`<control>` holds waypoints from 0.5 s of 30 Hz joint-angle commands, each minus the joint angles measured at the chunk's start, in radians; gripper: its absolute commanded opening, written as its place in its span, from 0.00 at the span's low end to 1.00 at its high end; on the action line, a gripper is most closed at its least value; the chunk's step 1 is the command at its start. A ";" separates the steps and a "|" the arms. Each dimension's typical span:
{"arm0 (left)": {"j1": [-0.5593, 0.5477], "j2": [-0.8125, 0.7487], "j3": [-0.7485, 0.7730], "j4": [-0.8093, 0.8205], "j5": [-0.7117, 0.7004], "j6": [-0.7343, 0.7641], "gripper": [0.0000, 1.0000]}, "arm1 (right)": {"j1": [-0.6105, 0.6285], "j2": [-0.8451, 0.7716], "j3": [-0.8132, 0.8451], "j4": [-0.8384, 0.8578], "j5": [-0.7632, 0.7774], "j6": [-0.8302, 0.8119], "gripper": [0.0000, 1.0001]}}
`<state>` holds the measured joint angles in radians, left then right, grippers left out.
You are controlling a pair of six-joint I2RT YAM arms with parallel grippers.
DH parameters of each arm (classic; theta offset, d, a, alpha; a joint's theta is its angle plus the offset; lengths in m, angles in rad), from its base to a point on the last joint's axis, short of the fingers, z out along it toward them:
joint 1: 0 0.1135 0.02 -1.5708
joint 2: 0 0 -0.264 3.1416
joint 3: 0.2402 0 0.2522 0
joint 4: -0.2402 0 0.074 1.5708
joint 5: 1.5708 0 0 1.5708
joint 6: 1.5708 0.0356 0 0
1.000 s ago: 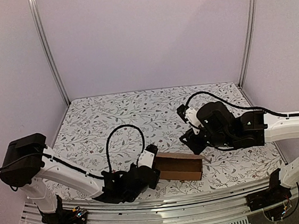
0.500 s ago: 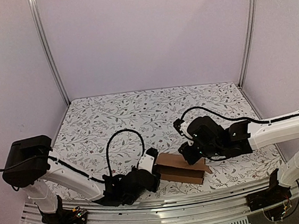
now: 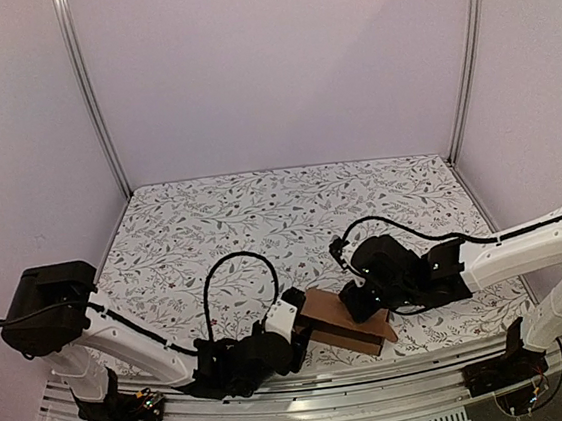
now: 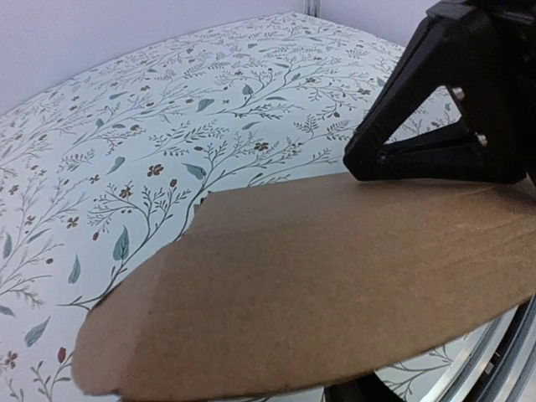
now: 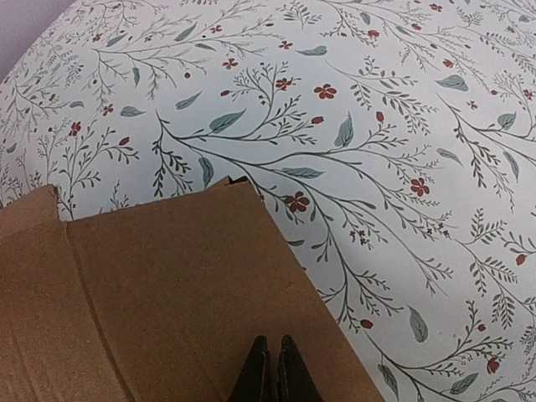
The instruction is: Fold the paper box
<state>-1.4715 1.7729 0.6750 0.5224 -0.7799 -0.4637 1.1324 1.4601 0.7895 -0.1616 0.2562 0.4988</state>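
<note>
**Paper box half shaped, closing folds yet to come**

You are working at the near edge of the table, where the plain brown cardboard paper box [image 3: 345,321] is lying between the two arms, just ahead of the metal rail [image 3: 299,384]. From above it is showing a broad top panel and a darker side face, so the body seems to be taking a narrow shape. It is sitting skewed rather than square, though, and a flap is poking out at its right end. By my reading you are midway through: the walls are coming up, but the end flaps and tabs are not yet tucked.

The right gripper [image 5: 272,368] is bearing down on the top panel beside a crease. Its jaws are drawn together with barely a slit between them, and no cardboard is showing in that slit. The left gripper [image 3: 291,322] is sitting against the box's left end. A rounded flap is filling its wrist view and one of its own black fingers is showing at the top right; its jaws are about half open and still opening.

The box is resting on a white floral-print table covering [image 3: 262,222] — leaves, twigs and small red blossoms. Lilac walls [image 3: 276,70] are closing in three sides, with aluminium uprights [image 3: 88,100] running up the back corners.
</note>
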 commanded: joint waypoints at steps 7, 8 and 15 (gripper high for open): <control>-0.105 -0.052 -0.061 0.134 -0.112 0.103 0.52 | 0.012 0.042 -0.024 0.025 0.026 0.024 0.02; -0.114 -0.057 -0.067 0.134 -0.125 0.104 0.52 | 0.012 0.043 -0.024 0.024 0.027 0.023 0.02; -0.142 -0.166 -0.140 0.122 -0.134 0.068 0.43 | 0.012 0.056 -0.027 0.024 0.040 0.014 0.01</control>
<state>-1.5936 1.6859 0.5777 0.6319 -0.8909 -0.3832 1.1324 1.4906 0.7837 -0.1402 0.2733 0.5140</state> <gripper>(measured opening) 0.459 0.014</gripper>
